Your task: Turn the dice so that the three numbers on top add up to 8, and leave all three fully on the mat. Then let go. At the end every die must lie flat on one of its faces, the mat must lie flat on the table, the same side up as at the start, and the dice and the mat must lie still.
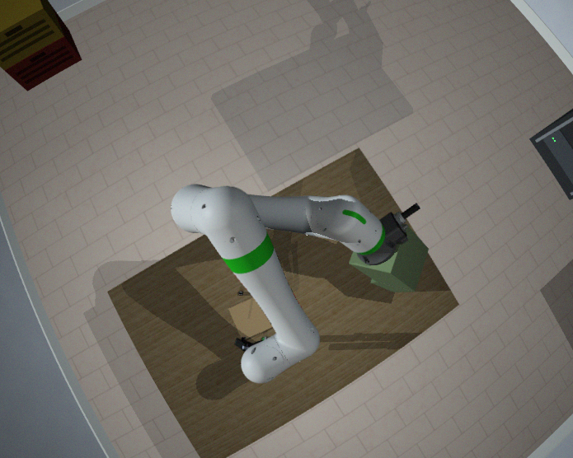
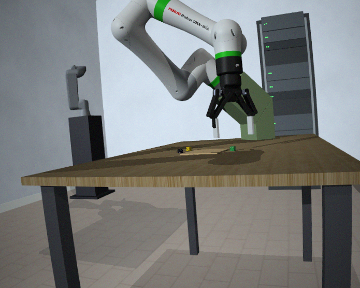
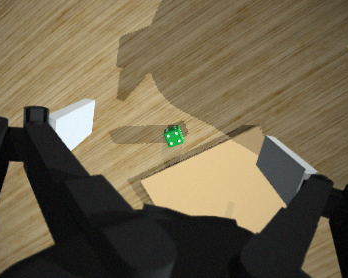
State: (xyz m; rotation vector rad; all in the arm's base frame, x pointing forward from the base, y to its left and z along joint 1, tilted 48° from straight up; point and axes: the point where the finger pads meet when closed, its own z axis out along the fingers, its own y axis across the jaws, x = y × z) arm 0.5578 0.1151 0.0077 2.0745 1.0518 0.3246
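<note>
A tan mat [image 3: 214, 182] lies flat on the wooden table; it also shows in the exterior view [image 2: 201, 151]. A green die [image 3: 173, 136] sits on the bare wood just off the mat's edge, with four pips up. In the exterior view the green die [image 2: 232, 148] is to the right of the mat, and a yellow die [image 2: 188, 148] and a black die [image 2: 180, 150] are at its left end. I cannot tell whether those two are on the mat. My gripper [image 3: 178, 133] [image 2: 233, 131] is open and empty, and hangs well above the green die.
The green robot pedestal [image 2: 257, 117] stands on the table behind the mat. A dark server rack [image 2: 285, 74] and a grey stand on a black column [image 2: 85, 136] stand on the floor beyond the table.
</note>
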